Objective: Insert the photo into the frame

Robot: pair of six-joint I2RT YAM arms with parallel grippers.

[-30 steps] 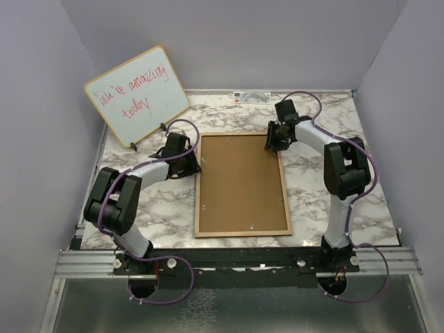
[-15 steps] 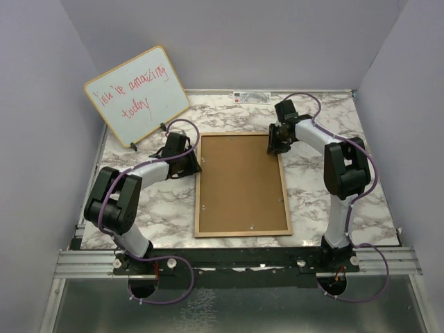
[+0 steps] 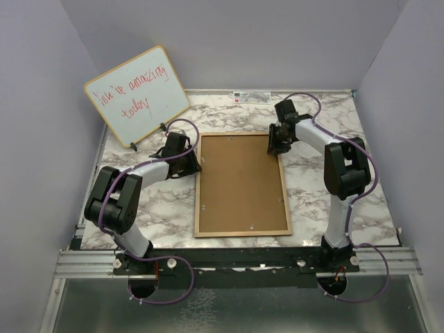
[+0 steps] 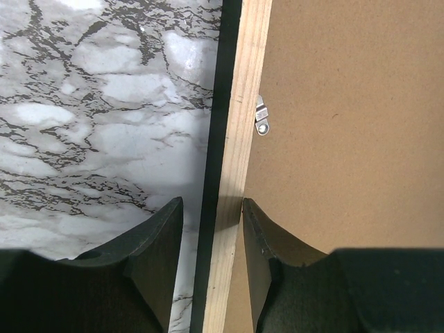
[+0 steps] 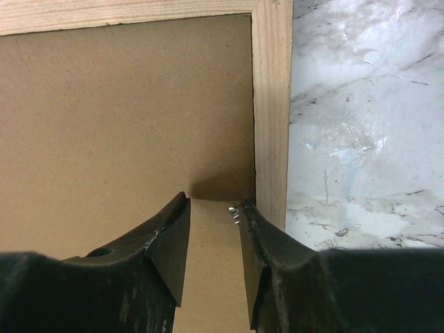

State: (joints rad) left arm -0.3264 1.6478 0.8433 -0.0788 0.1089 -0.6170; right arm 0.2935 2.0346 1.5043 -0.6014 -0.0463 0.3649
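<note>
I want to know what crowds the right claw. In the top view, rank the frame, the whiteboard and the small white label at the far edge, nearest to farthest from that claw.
1. The frame: the right claw is over its far right corner.
2. The white label: a little farther back, near the centre.
3. The whiteboard: propped up at the far left.

The white-and-black left arm [image 3: 139, 175] is bent at the elbow and reached inward, the right arm [image 3: 313, 134] likewise. The black two-finger left gripper [image 4: 208, 208] and right gripper [image 5: 214, 201] are pointed down, jaws partly parted.
</note>
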